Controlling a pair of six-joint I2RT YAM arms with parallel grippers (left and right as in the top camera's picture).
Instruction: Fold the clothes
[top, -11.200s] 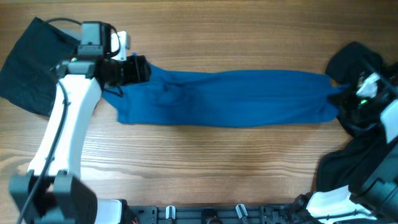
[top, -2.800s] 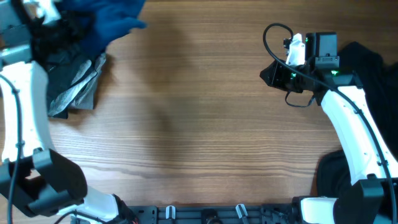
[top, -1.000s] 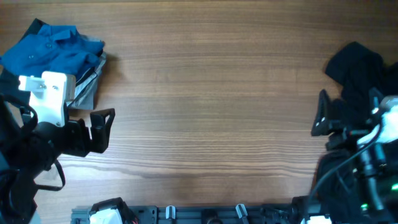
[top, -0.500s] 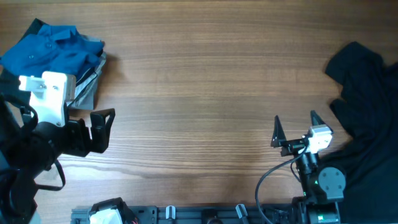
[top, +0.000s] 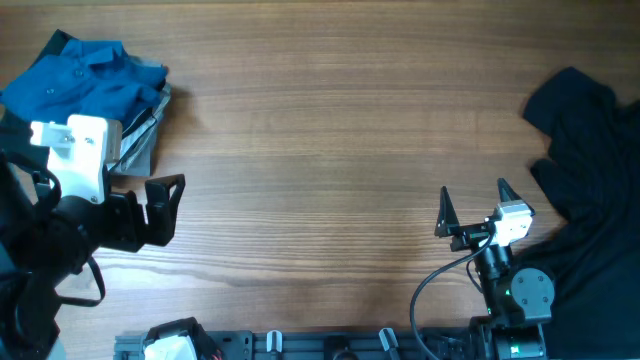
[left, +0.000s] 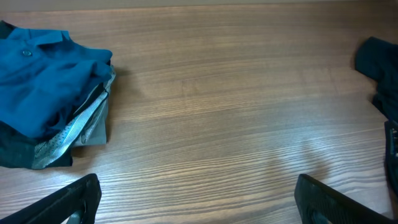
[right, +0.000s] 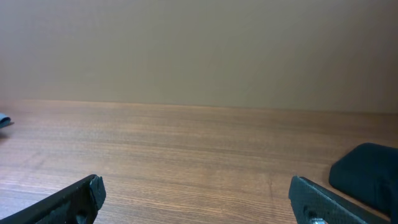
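Observation:
The blue polo shirt (top: 85, 80) lies folded at the table's far left corner on top of a grey garment (top: 143, 140); the left wrist view shows the blue shirt (left: 43, 78) and the grey layer (left: 84, 124) under it. A heap of black clothes (top: 590, 170) lies loose along the right side. My left gripper (top: 170, 210) hovers open below the folded stack, nothing between its jaws (left: 199, 202). My right gripper (top: 473, 195) stands open near the front edge, left of the black heap, over bare wood (right: 196, 196).
The wooden table (top: 330, 130) stretches between the two piles. A corner of the black clothes (right: 367, 174) shows at the right of the right wrist view, and black cloth (left: 379, 68) at the right edge of the left wrist view. A plain wall rises behind the table.
Over the last second my right arm pulled back from the black heap at the right edge to the front of the table, then stopped. The left arm stayed still.

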